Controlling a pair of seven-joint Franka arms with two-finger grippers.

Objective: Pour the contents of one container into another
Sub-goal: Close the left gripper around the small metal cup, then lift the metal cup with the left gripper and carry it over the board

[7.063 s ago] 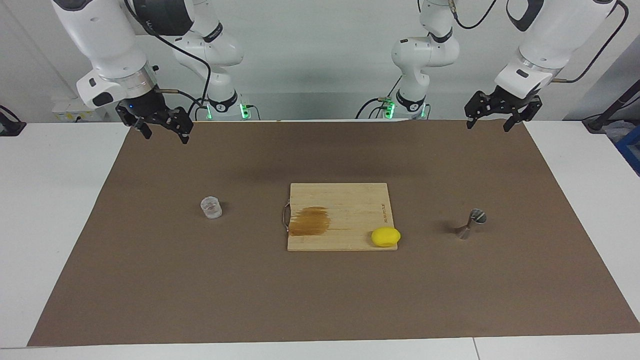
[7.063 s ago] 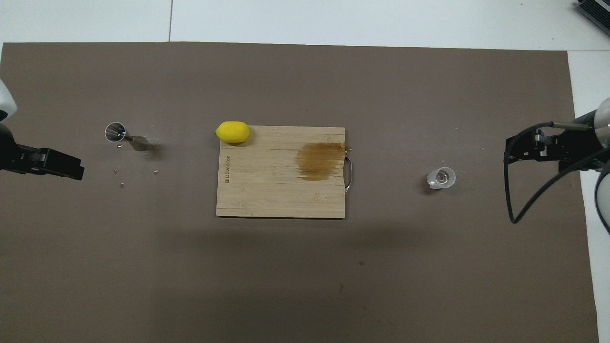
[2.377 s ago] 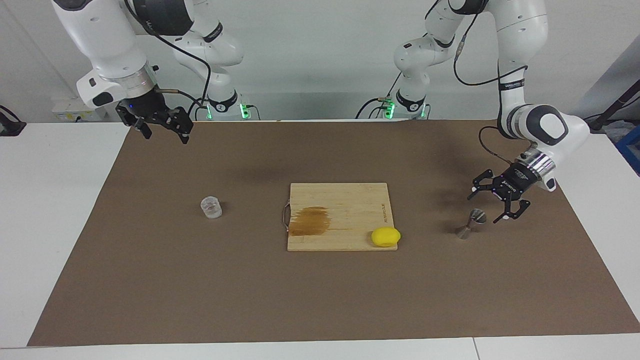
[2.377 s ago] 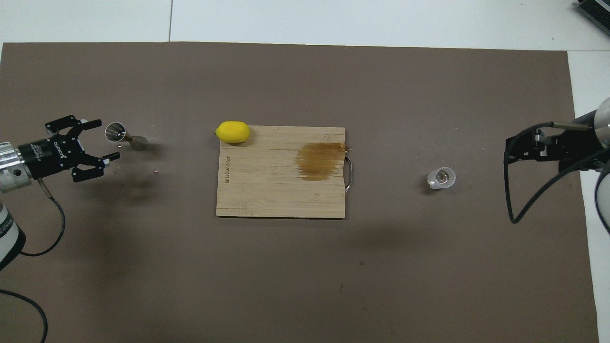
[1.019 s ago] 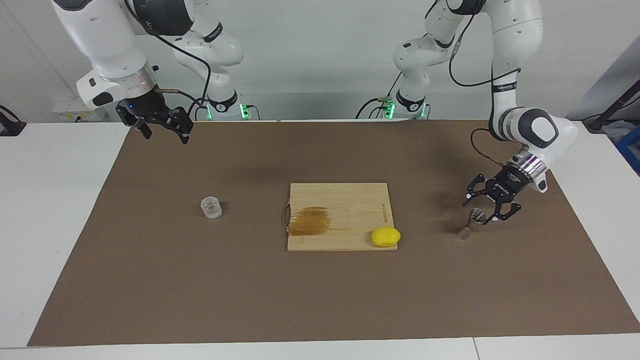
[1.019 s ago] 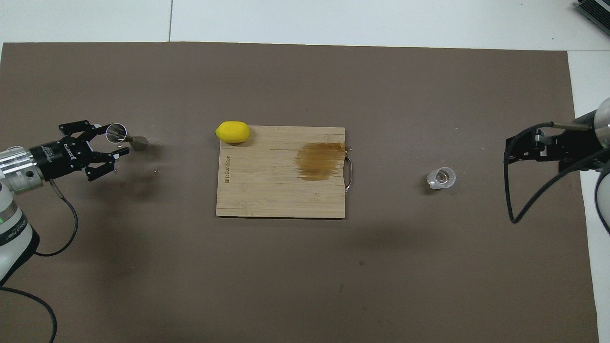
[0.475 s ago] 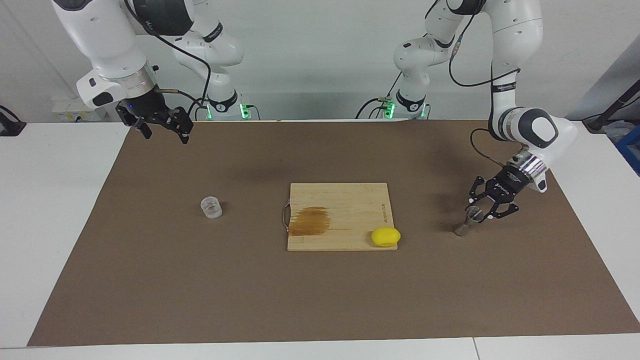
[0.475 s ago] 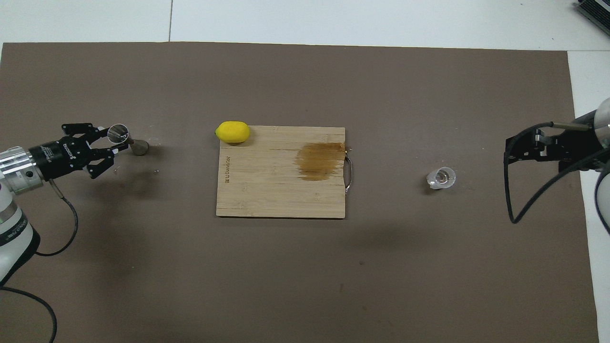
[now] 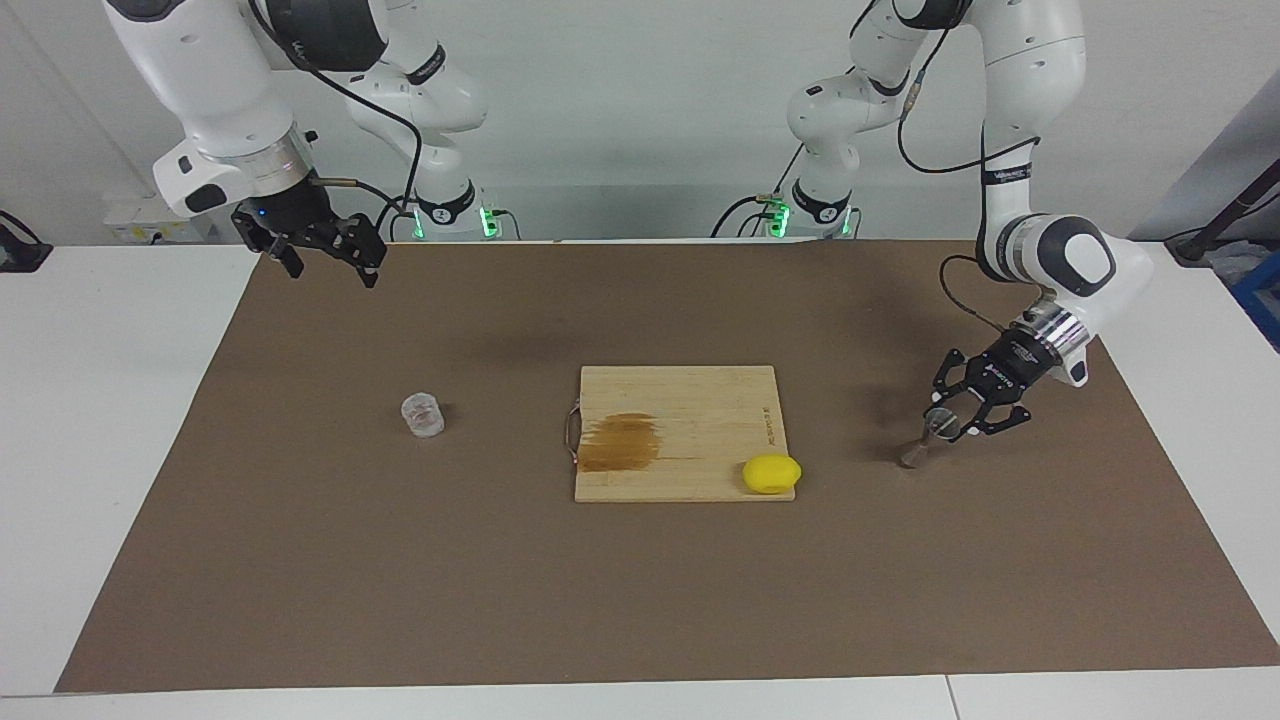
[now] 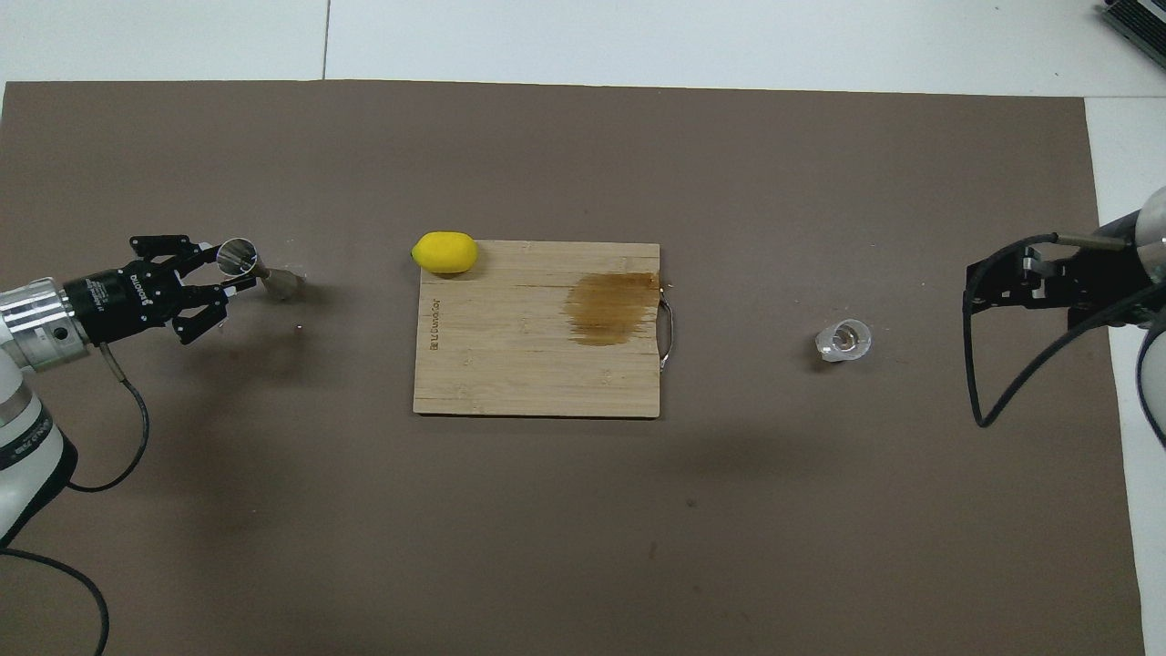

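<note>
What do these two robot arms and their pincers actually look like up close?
Both arms are glossy white with rounded joints, dark bands and a silver ring at the wrist. Black cables loop along them, and green lights glow at their bases. The left pincer and right pincer are black, skeletal linkages with two thin fingers; white lettering marks the left one's body.

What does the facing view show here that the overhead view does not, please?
Only the facing view shows both robot bases, more of the arms and the wall, and the right gripper hanging open over the mat's edge nearest the robots. Only the overhead view looks into the mouth of the metal jigger and into the glass cup. Both show the left gripper shut on the jigger's upper cone, the cutting board with its brown stain, and the lemon on the board's corner.
</note>
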